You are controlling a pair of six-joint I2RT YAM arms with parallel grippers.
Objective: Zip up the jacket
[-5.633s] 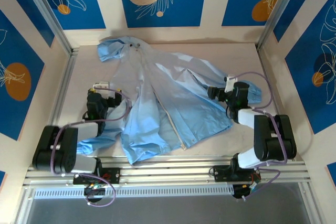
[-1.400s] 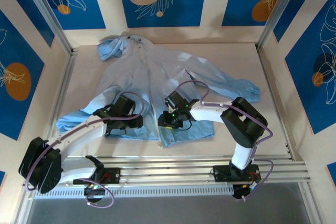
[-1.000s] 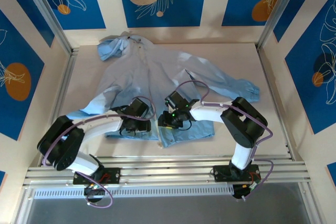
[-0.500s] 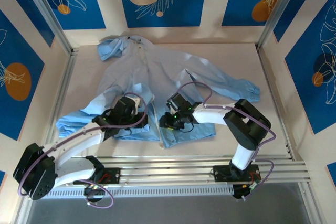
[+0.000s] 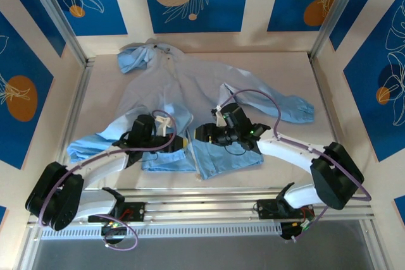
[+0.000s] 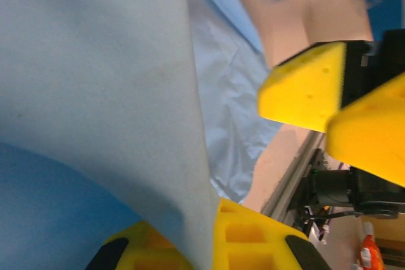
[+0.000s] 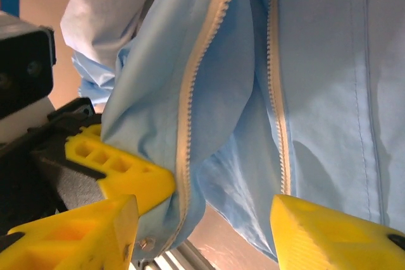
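Left hand (image 5: 180, 142) just slid in toward the middle, pinching the jacket (image 5: 190, 86) by its zipper edge (image 7: 190, 93) near the hem. Right hand (image 5: 200, 133) sits spread open right beside it. The jacket's flat on the worktop (image 5: 278, 67), with the halves close but not joined yet.

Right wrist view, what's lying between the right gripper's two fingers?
In the right wrist view, a fold of the jacket, with both zipper strips, hangs between the open right gripper's fingers.

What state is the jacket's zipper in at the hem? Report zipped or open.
Open. In the right wrist view the jacket shows its two zipper strips running separately, blue fabric between them, teeth not meshed.
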